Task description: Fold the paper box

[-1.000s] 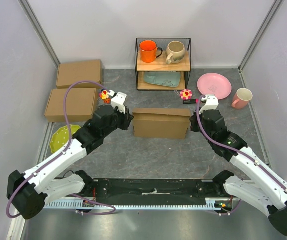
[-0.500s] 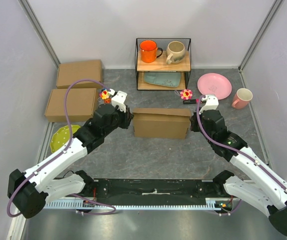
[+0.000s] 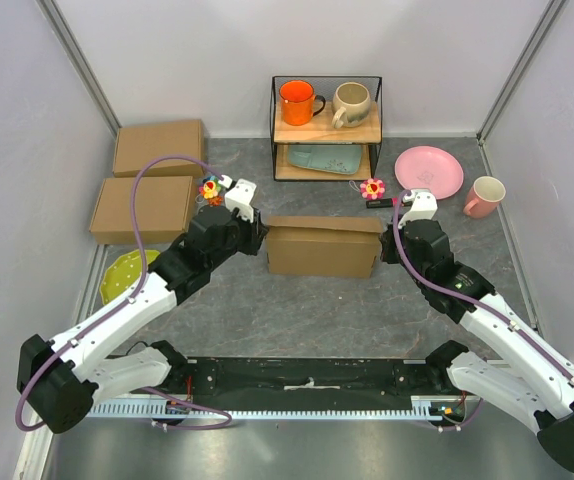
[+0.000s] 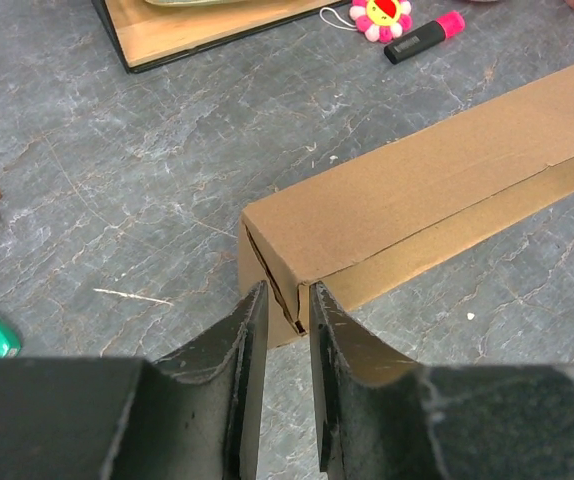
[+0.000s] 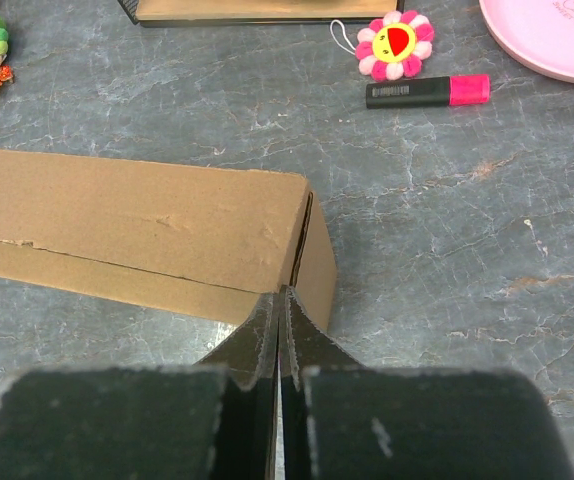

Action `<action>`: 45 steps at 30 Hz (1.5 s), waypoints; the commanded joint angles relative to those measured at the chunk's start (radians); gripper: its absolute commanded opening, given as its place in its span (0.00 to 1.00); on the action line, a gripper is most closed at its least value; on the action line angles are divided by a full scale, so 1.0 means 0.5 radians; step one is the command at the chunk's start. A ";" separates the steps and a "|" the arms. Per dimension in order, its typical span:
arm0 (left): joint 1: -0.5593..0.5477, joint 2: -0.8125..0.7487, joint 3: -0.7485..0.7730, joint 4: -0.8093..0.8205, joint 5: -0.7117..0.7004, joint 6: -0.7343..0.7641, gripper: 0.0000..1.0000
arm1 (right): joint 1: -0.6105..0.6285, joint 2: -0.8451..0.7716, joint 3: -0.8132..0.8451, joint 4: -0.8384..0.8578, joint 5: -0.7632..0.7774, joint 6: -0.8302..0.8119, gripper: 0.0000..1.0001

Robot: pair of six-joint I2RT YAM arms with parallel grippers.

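Box [image 3: 323, 250] stands formed and closed, end seams gaping slightly and likely needing tucking; left tool [image 4: 287, 293] narrowly spread, right tool [image 5: 278, 296] pressed together, at its ends.

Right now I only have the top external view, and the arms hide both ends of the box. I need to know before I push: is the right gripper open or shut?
Observer: The right gripper is shut. In its wrist view the closed tips rest against the near corner of the paper box at its end.
Operator: And the left one?
Observer: The left gripper has its jaws slightly apart, with the corner of the box's other end between them. I cannot tell whether they squeeze it.
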 commanded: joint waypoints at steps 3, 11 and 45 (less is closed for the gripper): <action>-0.012 0.008 0.105 0.089 -0.026 0.082 0.29 | 0.007 0.022 -0.029 -0.152 -0.019 0.006 0.00; -0.009 0.041 0.080 0.107 -0.011 0.107 0.06 | 0.007 0.016 -0.051 -0.152 -0.028 0.012 0.00; -0.015 0.054 -0.328 0.205 0.002 -0.145 0.02 | 0.007 -0.021 0.096 -0.173 -0.032 0.021 0.23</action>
